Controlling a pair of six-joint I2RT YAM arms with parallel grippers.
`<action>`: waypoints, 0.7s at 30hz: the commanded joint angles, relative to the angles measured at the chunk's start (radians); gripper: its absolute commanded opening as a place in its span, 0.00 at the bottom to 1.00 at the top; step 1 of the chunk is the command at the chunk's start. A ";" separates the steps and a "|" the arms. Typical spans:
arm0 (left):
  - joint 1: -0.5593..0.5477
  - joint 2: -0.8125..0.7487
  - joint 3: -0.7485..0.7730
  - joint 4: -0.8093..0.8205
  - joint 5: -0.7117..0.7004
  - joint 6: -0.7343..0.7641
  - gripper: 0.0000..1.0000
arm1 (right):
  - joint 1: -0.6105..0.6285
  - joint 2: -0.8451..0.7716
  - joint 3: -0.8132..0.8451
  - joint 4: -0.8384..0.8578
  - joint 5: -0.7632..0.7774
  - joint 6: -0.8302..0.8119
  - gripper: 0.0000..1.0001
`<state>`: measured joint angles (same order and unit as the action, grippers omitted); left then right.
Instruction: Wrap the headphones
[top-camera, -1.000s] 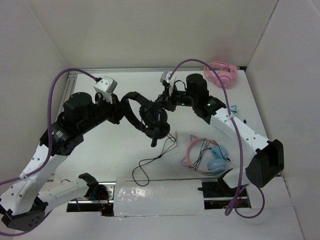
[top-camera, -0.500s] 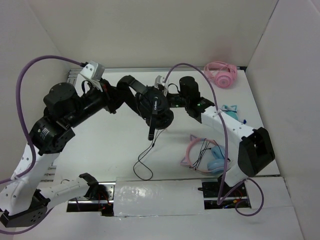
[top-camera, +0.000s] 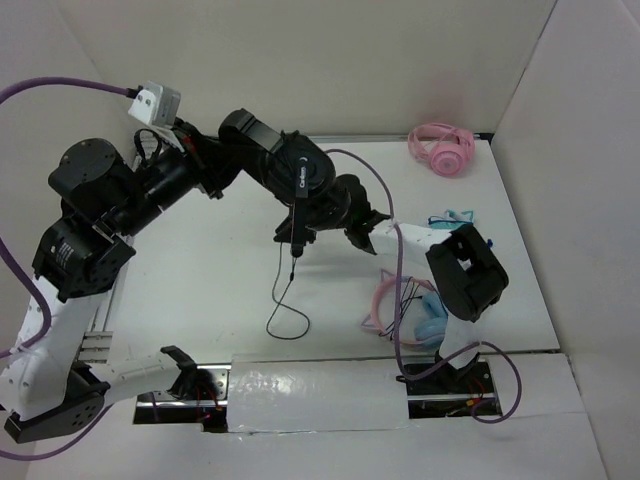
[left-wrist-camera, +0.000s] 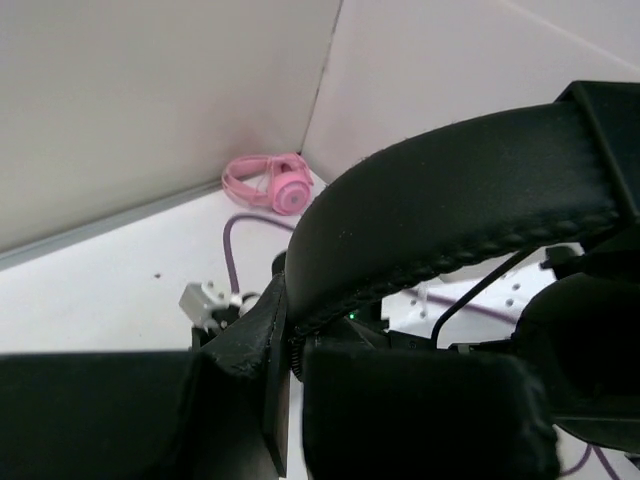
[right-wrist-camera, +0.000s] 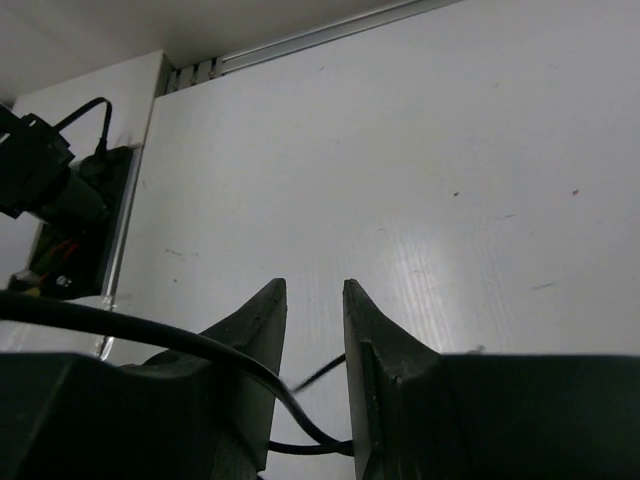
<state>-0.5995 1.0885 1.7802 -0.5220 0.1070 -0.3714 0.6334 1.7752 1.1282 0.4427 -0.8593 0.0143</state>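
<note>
The black headphones (top-camera: 300, 172) hang in the air over the back middle of the table. My left gripper (top-camera: 232, 148) is shut on their headband (left-wrist-camera: 450, 190), which fills the left wrist view above my left gripper (left-wrist-camera: 285, 330). The thin black cable (top-camera: 285, 322) hangs down from the earcup and ends in a loose loop on the table. My right gripper (top-camera: 300, 228) sits just below the earcup. In the right wrist view its jaws (right-wrist-camera: 310, 300) stand a narrow gap apart, and the cable (right-wrist-camera: 200, 345) runs over the left finger and across that gap low down.
Pink headphones (top-camera: 440, 150) lie in the back right corner and also show in the left wrist view (left-wrist-camera: 275, 183). Pink-and-blue cat-ear headphones (top-camera: 410, 310) lie at the front right beside the right arm. White walls close in the table on three sides.
My left arm has lifted the headphones almost straight up. My right gripper has moved left, beneath the earcup. The cable has been drawn up, leaving a smaller loop on the table.
</note>
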 joint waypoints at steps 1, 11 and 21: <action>-0.005 0.022 0.067 0.109 -0.081 -0.012 0.00 | 0.020 0.039 -0.047 0.175 -0.081 0.116 0.36; 0.162 0.316 0.275 0.021 -0.187 -0.064 0.00 | 0.181 -0.270 -0.599 0.393 0.114 0.246 0.28; 0.406 0.531 0.193 -0.153 -0.289 -0.271 0.00 | 0.390 -0.859 -0.745 -0.083 0.658 0.243 0.00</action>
<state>-0.2337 1.5833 1.9671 -0.7044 -0.0799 -0.5308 0.9745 1.0637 0.3805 0.5438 -0.4400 0.2615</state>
